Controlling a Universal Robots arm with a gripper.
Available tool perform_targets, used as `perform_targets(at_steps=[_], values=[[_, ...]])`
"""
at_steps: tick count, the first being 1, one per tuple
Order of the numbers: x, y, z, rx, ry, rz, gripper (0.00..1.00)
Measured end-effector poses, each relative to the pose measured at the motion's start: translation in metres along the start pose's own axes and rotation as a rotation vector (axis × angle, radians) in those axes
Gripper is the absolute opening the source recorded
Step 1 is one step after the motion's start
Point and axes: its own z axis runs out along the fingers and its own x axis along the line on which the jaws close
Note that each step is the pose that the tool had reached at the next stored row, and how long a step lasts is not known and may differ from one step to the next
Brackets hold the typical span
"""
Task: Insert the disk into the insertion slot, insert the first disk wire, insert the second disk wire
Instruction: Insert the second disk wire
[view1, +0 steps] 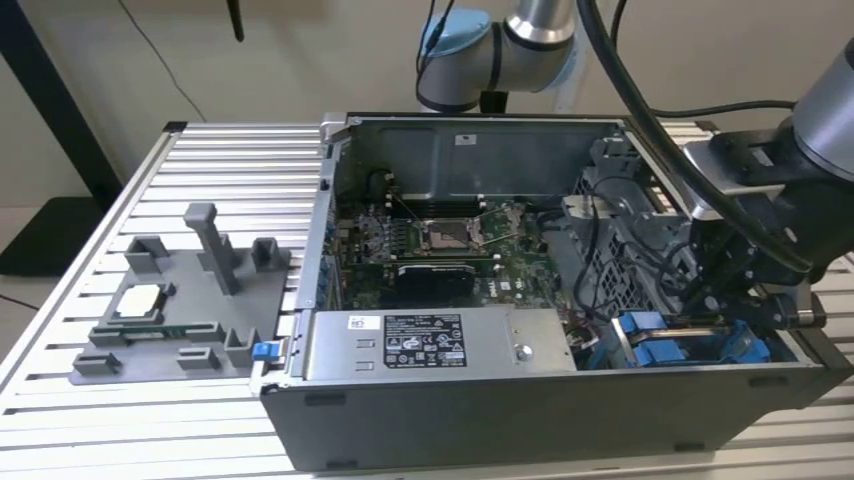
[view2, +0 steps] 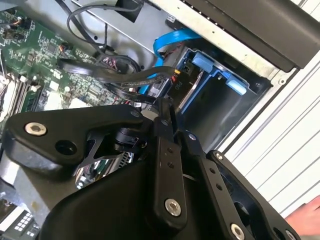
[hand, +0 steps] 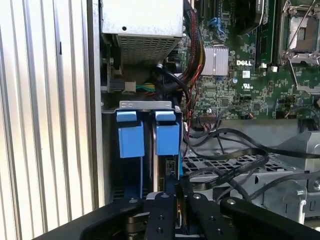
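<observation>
One step looks done: we see the disk (hand: 167, 137) seated in the slot (hand: 145, 106); pincer (hand: 176, 212) hovers nearly closed, grip unclear, wires apparently pending.

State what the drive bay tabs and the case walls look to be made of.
The drive bay tabs look like moulded plastic: uniform bright blue, matte, rounded edges. The case walls look like sheet metal: bare grey, dull sheen, folded edges, though a coating can't be ruled out.
</observation>
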Motion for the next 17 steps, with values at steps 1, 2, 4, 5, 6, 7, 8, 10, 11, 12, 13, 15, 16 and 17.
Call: perform_targets(at_steps=[1, 2, 4, 5, 6, 7, 8, 10, 11, 12, 13, 15, 16, 17], values=[[0.0000, 0.0000, 0.0000, 0.0000, 0.0001, 0.000, 0.00], [0.0000, 0.0000, 0.0000, 0.0001, 0.0001, 0.000, 0.00], [0.0001, 0.0001, 0.0001, 0.0001, 0.0002, 0.000, 0.00], [0.0001, 0.0001, 0.0004, 0.0001, 0.0000, 0.000, 0.00], [0.0002, 0.0001, 0.0006, 0.0001, 0.0000, 0.000, 0.00], [0.0002, 0.0001, 0.0010, 0.0001, -0.0002, 0.000, 0.00], [0.0003, 0.0002, 0.0014, 0.0001, -0.0002, 0.000, 0.00], [0.0004, 0.0002, 0.0022, 0.0004, -0.0001, 0.000, 0.00], [0.0005, 0.0002, 0.0026, 0.0008, -0.0001, 0.000, 0.00], [0.0006, 0.0003, 0.0030, 0.0012, -0.0001, 0.000, 0.00], [0.0006, 0.0003, 0.0033, 0.0015, -0.0001, 0.000, 0.00], [0.0007, 0.0003, 0.0040, 0.0020, -0.0002, 0.000, 0.00], [0.0008, 0.0004, 0.0044, 0.0022, -0.0002, 0.000, 0.00], [0.0009, 0.0004, 0.0048, 0.0024, -0.0001, 0.000, 0.00]])
